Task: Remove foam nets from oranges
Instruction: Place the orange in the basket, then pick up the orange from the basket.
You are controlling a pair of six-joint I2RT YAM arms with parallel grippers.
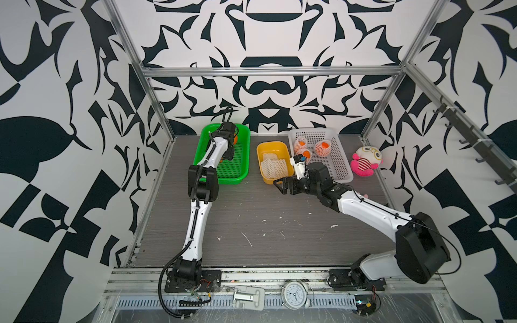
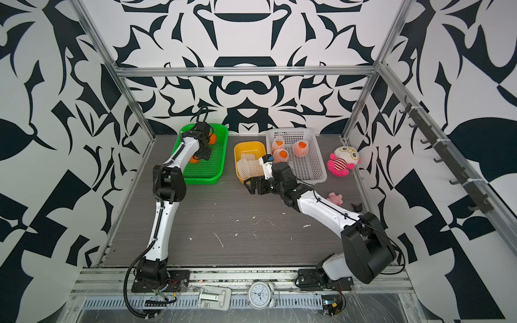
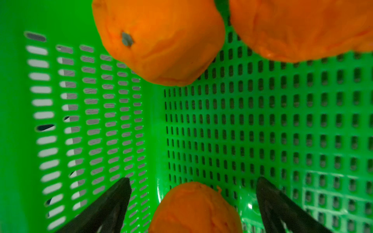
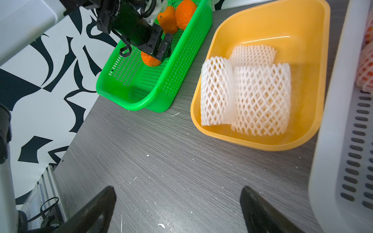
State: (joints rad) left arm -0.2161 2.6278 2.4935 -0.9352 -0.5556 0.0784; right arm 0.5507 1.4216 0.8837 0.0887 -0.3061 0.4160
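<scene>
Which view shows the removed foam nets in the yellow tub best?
The right wrist view: three foam nets lie in the yellow tub, close up, mesh sharp, nothing in front. Both top views show them small, the tub's edge partly behind the right arm. The left wrist view shows only bare oranges in the green basket.

In row: green basket (image 1: 235,170), yellow tub (image 1: 272,147), white basket (image 1: 333,165); plush toy (image 1: 366,162) alongside.

Overhead stereo pair; close wrist views

Bright, even light, faint shadows, edge distortion in both top views, close-range blur on oranges (image 3: 159,40)
</scene>
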